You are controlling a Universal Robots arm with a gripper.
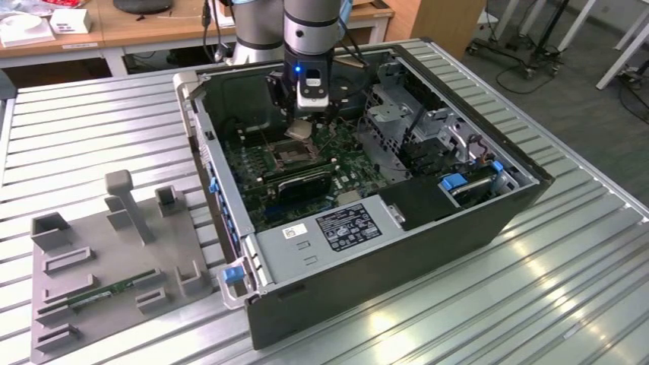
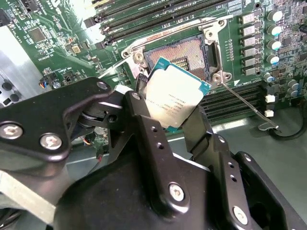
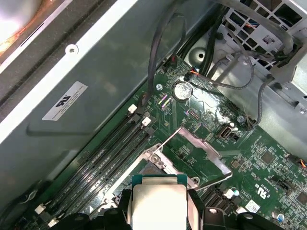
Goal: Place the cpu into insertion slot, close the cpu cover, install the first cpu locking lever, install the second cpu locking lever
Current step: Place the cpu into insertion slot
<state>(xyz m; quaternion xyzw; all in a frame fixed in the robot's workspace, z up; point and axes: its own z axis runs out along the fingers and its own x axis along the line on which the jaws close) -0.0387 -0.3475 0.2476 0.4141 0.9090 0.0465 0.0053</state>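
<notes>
The cpu [image 2: 175,93], a small square silver-faced chip with a green edge, is clamped between the black fingers [image 2: 144,129] of my gripper [image 2: 172,103], which is shut on it. It hangs tilted just above the insertion slot [image 2: 184,53], whose dark pin field lies bare inside a silver rim. In the first wrist view the cpu [image 3: 158,203] covers part of the insertion slot [image 3: 149,165]. The cpu cover [image 3: 200,152] is swung open beside it. A thin locking lever [image 2: 244,105] is unhooked and sticks out. In the exterior view the gripper [image 1: 302,125] is inside the case above the insertion slot [image 1: 287,156].
The open computer case [image 1: 406,251] lies on a slatted metal table [image 1: 568,289]. Black memory slots [image 3: 100,158] and loose cables [image 3: 158,52] flank the socket, with a drive cage [image 1: 406,122] toward the exterior view's right. A grey fixture tray [image 1: 102,258] sits at the exterior view's left.
</notes>
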